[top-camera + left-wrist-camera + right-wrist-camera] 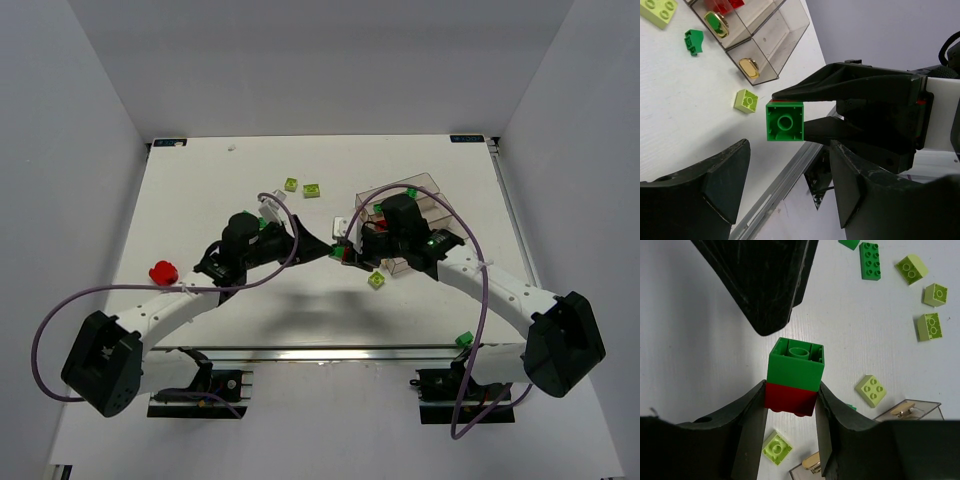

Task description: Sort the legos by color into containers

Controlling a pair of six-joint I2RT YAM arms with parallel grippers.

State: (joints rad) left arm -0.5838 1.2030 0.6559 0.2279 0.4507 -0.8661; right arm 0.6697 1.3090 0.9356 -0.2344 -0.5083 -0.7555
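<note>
One white walled table (200, 190); right hand (791, 395) tight on bricks (795, 371), left hand (789, 152) seemingly open.

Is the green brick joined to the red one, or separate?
Joined: green brick sits flush on red brick, held in the right gripper.

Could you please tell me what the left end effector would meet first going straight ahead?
Probably the green brick, stacked on a red brick held by the right end effector; depth is unclear.
</note>
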